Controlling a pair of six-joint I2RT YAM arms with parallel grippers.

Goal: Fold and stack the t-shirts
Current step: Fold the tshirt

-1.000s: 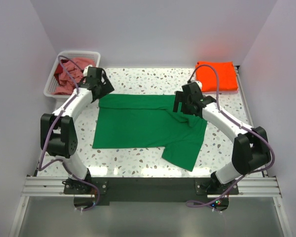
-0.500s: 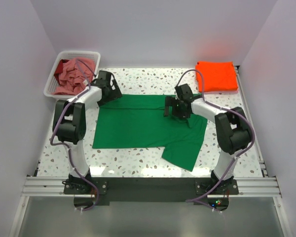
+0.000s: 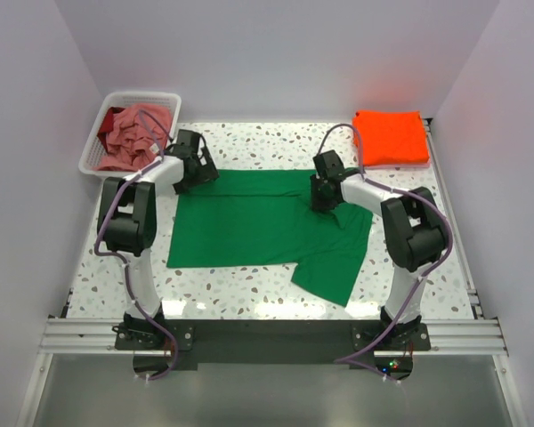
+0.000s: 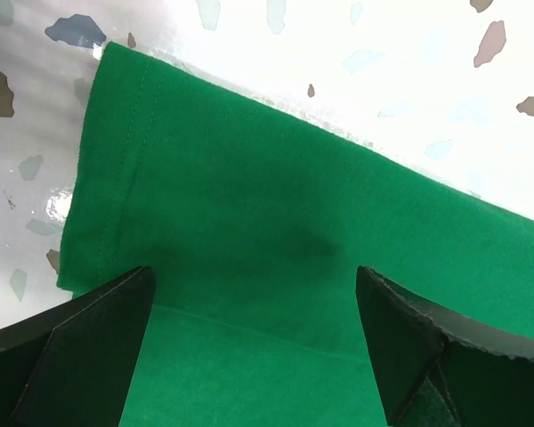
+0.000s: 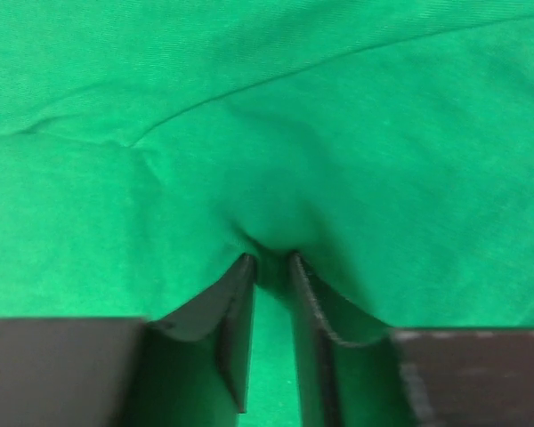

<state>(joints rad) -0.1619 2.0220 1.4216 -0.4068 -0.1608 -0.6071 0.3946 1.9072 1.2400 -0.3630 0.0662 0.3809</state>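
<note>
The bright green t-shirt [image 3: 249, 227] lies spread on the speckled table, its right part folded down toward the front. My left gripper [image 3: 198, 169] hovers open over the shirt's far left corner; in the left wrist view its jaws [image 4: 254, 276] stand wide apart above the shirt's hemmed bottom end. My right gripper [image 3: 321, 197] rests on the shirt's upper right part. In the right wrist view its fingertips [image 5: 269, 260] pinch a small ridge of green cloth [image 5: 338, 133]. The orange t-shirt [image 3: 392, 136] lies folded at the far right. The pink t-shirt [image 3: 135, 133] is crumpled in the basket.
A white slatted basket [image 3: 142, 94] stands at the far left corner, just behind my left gripper. White walls close in the table on three sides. Bare speckled tabletop [image 3: 240, 285] shows in front of the green shirt and beyond its sleeve [image 4: 383, 71].
The right gripper has gone from open to shut on a pinch of green cloth. Both arms have reached down onto the shirt's far edge; the left gripper stayed open.
</note>
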